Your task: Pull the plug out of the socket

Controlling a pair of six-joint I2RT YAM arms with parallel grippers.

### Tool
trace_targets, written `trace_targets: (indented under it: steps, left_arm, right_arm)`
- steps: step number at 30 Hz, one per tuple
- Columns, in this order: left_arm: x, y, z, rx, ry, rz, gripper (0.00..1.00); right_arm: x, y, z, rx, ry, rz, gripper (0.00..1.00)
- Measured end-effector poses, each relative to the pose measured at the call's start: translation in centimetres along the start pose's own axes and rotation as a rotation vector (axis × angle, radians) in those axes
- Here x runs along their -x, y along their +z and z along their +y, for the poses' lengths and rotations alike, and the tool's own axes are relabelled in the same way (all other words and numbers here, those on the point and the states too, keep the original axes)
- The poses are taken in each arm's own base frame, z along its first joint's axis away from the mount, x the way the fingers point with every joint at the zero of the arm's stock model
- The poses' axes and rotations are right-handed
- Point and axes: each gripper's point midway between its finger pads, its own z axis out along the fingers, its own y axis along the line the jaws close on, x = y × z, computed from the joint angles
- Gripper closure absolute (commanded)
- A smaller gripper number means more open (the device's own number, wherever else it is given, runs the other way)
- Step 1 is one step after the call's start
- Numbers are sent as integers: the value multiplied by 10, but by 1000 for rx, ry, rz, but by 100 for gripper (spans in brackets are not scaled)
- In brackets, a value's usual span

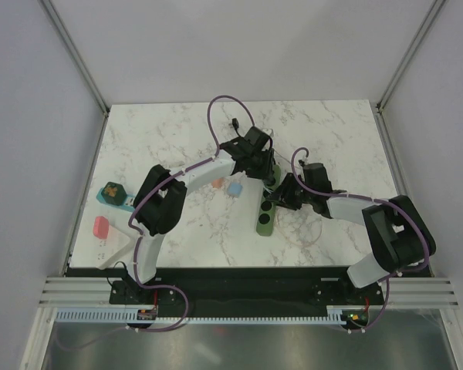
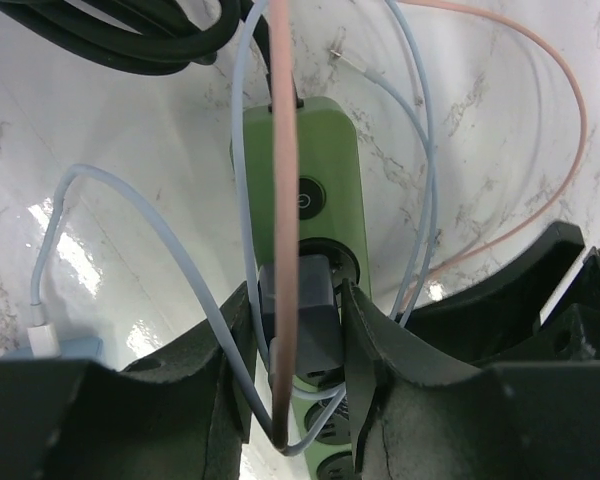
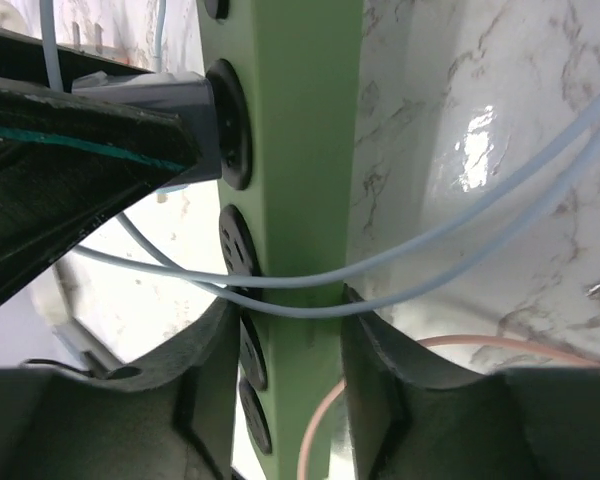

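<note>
The green socket strip (image 1: 264, 219) lies mid-table, pointing away from me. A dark grey plug (image 2: 302, 305) sits in one of its round sockets, below the strip's power button (image 2: 307, 199). My left gripper (image 2: 298, 345) is shut on the plug, one finger on each side of it. The right wrist view shows the plug (image 3: 176, 94) still seated in the strip (image 3: 305, 180). My right gripper (image 3: 292, 355) is closing on the strip's body lower down, its fingers (image 3: 372, 365) on both sides. Seen from above, the left gripper (image 1: 267, 173) and right gripper (image 1: 282, 197) meet over the strip.
Light blue cables (image 2: 130, 205) and a pink cable (image 2: 283, 170) loop over the strip and between the left fingers. Small pink (image 1: 217, 183) and blue (image 1: 233, 188) adapters lie left of the strip. A teal box (image 1: 114, 193) and a pink block (image 1: 101, 228) rest at the table's left edge.
</note>
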Motion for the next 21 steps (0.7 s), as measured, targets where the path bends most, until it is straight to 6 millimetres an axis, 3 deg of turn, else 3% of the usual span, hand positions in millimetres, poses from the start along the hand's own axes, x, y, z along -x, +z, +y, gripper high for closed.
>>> trace_targets:
  steps: [1, 2, 4, 8, 21]
  left_arm:
    - [0, 1, 1, 1, 0, 0, 98]
    - [-1, 1, 2, 4, -1, -2, 98]
    - [-1, 4, 6, 5, -4, -9, 98]
    - [-6, 11, 13, -3, -4, -46, 98]
    - [-6, -2, 18, -86, -43, -172, 98]
  right_arm:
    - [-1, 1, 0, 4, 6, 1, 68]
    - [-2, 2, 1, 10, 16, 4, 87]
    - [-5, 3, 0, 15, 37, 11, 100]
    - [-12, 8, -1, 15, 90, 31, 100]
    - [-18, 9, 5, 30, 129, 38, 100]
